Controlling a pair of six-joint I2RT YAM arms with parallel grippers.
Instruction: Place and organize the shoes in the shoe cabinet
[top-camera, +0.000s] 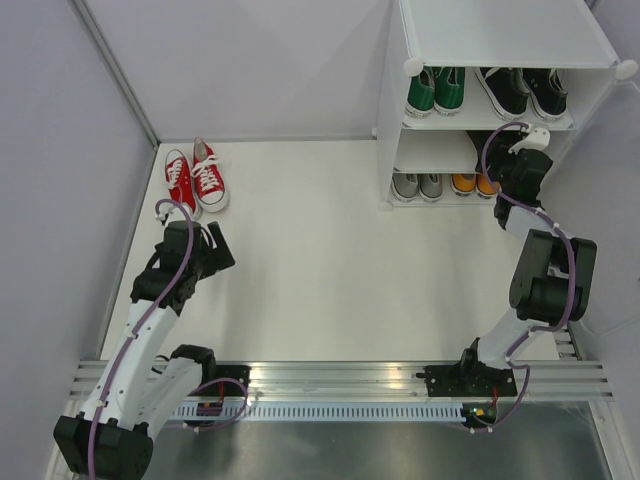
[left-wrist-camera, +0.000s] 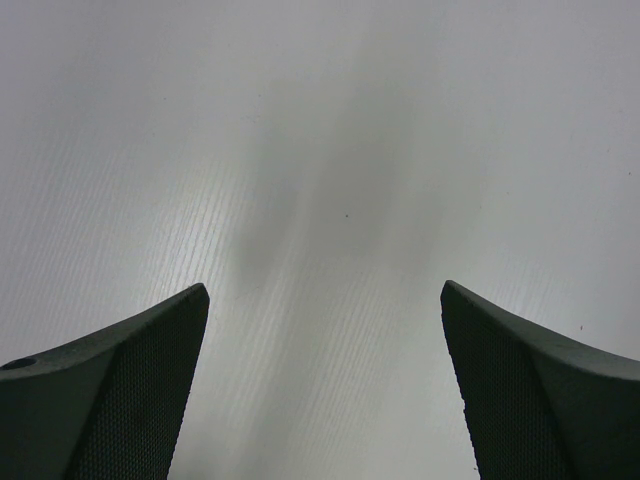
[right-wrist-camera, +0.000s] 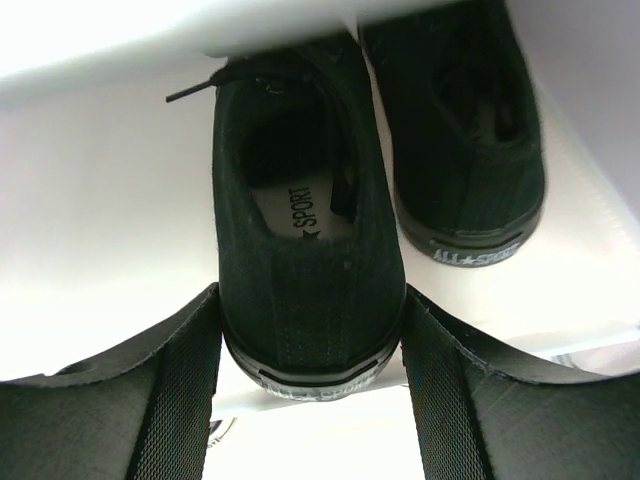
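Lab test cell: plain partition walls, aluminium rail (arm mount).

A red pair of shoes with white laces and soles is seen on the white table. In the white shoe cabinet, a green pair, a black pair with white soles, a grey pair and an orange pair are shown. An all-black shoe is marked by a grey insole printed with black "SPORT" lettering. Pale lettering is carried on the heel strip of its all-black twin. The fingers of the right gripper are coloured dark grey with a fine mesh pattern, as are those of the left gripper. Purple cables are seen on the black-and-white arms.
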